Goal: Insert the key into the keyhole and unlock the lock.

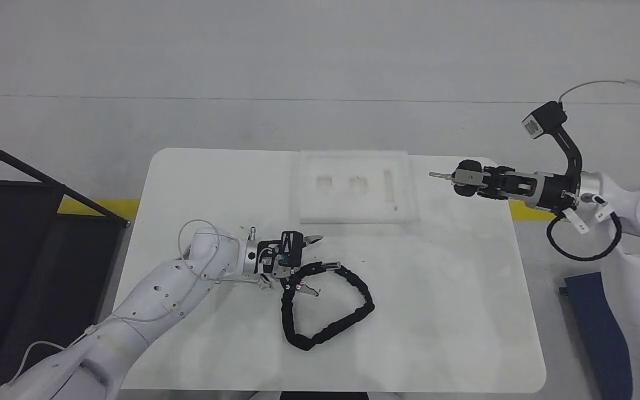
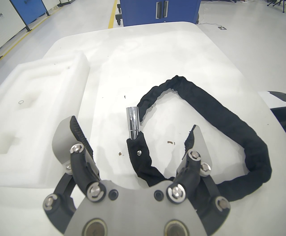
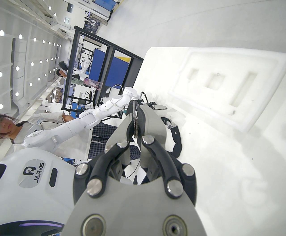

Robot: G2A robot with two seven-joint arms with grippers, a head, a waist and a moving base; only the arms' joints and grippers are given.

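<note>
Looking down on the white desk [image 1: 450, 300], we find the black fabric-sleeved chain lock [image 1: 335, 305] lying in an open loop on its near-left part. Its chrome cylindrical end [image 2: 133, 121] rests flat on the surface between the fingers [image 2: 74, 134] of the left end effector [image 2: 134, 128], whose jaws stand wide apart and grip nothing. Neither finger touches the cylinder, and we cannot tell whether that end carries the keyhole. The sleeved section behind the cylinder runs under the end effector's palm. The right end effector [image 1: 462, 180] hangs above the far-right part of the desk, well apart from the lock, its jaws pressed together on the key [image 1: 440, 176], whose blade sticks out toward the left. A white foam tray [image 1: 310, 190] with three recesses sits at the far middle of the desk; seen from above, its near-right corner falls between the key and the lock. A few brown crumbs [image 2: 171, 142] lie on the desk just beside the sleeved end. Beyond the desk's right edge stands a blue cabinet [image 2: 138, 13].
</note>
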